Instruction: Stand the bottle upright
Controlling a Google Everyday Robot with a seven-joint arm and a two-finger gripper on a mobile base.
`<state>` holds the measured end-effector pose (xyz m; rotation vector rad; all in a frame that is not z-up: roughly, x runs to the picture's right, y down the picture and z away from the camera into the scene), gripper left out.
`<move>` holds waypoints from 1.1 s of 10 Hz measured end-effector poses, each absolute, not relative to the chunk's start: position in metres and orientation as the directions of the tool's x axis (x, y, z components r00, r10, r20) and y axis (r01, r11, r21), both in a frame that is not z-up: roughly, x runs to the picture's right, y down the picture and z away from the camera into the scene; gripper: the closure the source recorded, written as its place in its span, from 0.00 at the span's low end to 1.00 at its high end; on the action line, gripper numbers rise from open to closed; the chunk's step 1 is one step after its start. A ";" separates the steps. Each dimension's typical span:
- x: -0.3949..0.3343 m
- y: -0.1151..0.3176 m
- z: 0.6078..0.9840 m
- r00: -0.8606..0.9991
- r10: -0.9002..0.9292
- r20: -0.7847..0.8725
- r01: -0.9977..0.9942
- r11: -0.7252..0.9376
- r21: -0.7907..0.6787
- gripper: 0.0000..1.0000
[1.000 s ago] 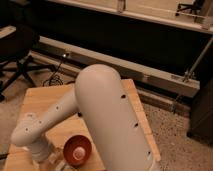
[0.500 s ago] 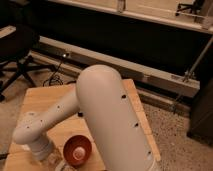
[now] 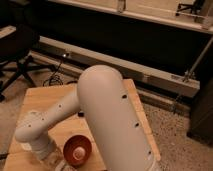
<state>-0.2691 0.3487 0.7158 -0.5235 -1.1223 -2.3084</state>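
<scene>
My white arm [image 3: 107, 120] fills the middle of the camera view and bends down to the wooden table [image 3: 47, 97]. Its wrist [image 3: 35, 132] reaches the table's near left corner. My gripper [image 3: 51, 159] sits below the wrist at the bottom edge, mostly cut off by the frame. A pale translucent shape lies right at the gripper; it may be the bottle, but I cannot tell. Beside it, to the right, is a round reddish-orange object [image 3: 77, 149] with a pale centre.
A small dark object [image 3: 80, 114] peeks out from behind the arm on the table. Speckled floor [image 3: 175, 135] lies to the right. A long metal rail [image 3: 150, 75] runs behind the table. A black office chair [image 3: 17, 55] stands at left.
</scene>
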 end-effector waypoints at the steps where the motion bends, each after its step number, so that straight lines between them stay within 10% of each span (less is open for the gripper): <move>1: -0.270 0.347 0.716 -0.793 -0.280 0.541 0.598 -0.525 0.605 0.42; 11: -0.276 0.340 0.717 -0.805 -0.266 0.531 0.582 -0.530 0.617 0.63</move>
